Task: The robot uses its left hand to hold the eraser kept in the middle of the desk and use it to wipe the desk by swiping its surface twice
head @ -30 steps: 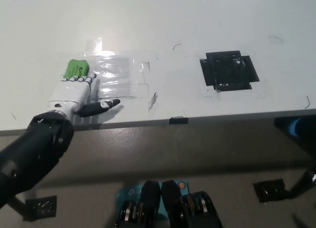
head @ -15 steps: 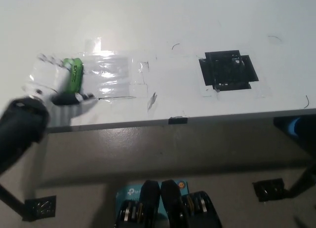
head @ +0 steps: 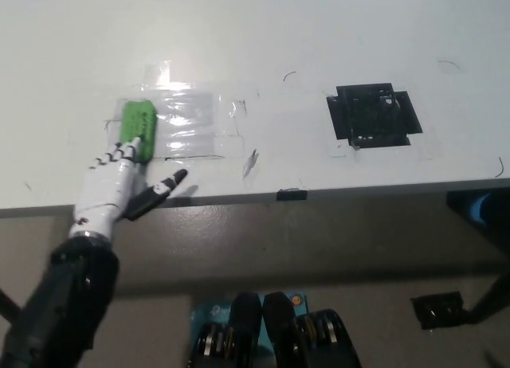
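The green eraser (head: pixel 137 123) lies flat on the white desk (head: pixel 263 33), at the left edge of a shiny clear tape patch (head: pixel 190 121). My white left hand (head: pixel 118 185) rests palm down just in front of it, near the desk's front edge. Its fingertips (head: pixel 123 151) touch the eraser's near end. The fingers are stretched out and the thumb points off to the right, so nothing is gripped. My black right hand is out of the picture.
A black tape square (head: pixel 373 113) is stuck to the desk at the right. A small black clip (head: pixel 291 194) sits on the front edge. Pen marks dot the surface. A blue object (head: pixel 483 210) shows below the desk at the far right.
The hand swung left, then came back. The eraser now lies further right, pointing away from me, and the hand has drawn back toward the desk edge with only its fingertips on it.
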